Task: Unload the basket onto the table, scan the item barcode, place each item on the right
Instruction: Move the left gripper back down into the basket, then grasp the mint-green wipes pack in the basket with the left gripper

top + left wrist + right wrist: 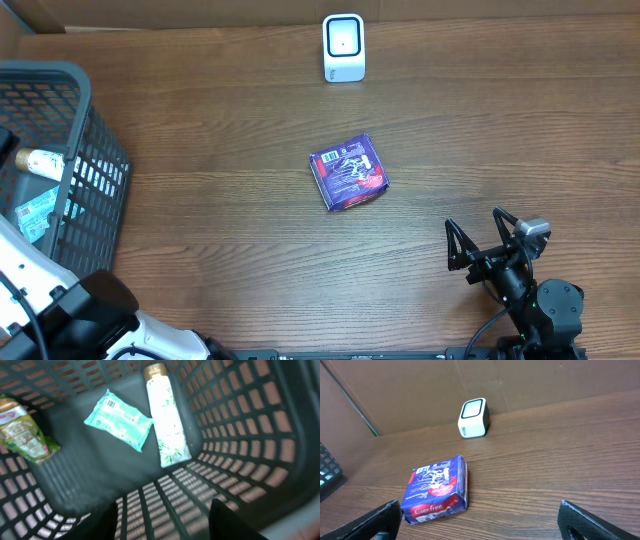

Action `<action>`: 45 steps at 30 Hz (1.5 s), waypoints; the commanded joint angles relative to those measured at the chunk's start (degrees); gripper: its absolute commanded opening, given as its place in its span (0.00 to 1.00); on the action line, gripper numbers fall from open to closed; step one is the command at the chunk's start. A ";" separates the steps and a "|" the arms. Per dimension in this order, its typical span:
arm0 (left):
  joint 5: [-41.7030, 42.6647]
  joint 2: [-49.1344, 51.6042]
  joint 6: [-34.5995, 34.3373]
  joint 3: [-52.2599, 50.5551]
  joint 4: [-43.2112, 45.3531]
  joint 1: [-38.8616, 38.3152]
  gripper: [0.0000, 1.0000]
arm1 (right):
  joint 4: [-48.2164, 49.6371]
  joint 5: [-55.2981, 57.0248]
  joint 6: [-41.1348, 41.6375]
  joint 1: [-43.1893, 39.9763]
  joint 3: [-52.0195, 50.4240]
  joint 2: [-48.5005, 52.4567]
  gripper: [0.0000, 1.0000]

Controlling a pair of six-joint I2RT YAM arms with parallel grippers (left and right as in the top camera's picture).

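Dark wood-grain table point(200, 260) backed by a brown cardboard wall point(545, 380) carries a purple and red rectangular packet point(348, 172), lying flat near the middle with its small white barcode label facing up at the far left corner

Well beyond the packet, at the far edge of the table, a white box-shaped barcode scanner point(343, 47) stands upright, apart from everything else

At the near right, the right claw point(473, 222) rests low over the table with its two black fingers spread wide and nothing between them, well apart from the packet it faces

On the left side, a grey plastic lattice basket point(90, 170) holds a teal flat wipes packet point(117, 420), a white tube bottle with a gold cap point(167, 420) just beside it, and a green printed pouch point(25, 430) against the opposite wall

The left claw point(164, 506) hangs above the inside of the basket, fingers parted and empty, clear of the three items below
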 commanded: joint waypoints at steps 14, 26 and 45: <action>-6.40 0.37 20.22 -28.15 23.30 0.17 0.65 | -1.42 -0.07 -0.07 0.28 0.66 -0.55 1.00; -7.63 0.39 27.56 -41.79 37.57 0.20 0.63 | -1.40 -0.07 -0.07 0.28 0.66 -0.55 1.00; -7.41 0.44 29.24 -55.87 57.77 0.24 0.63 | -1.42 -0.07 -0.07 0.28 0.66 -0.55 1.00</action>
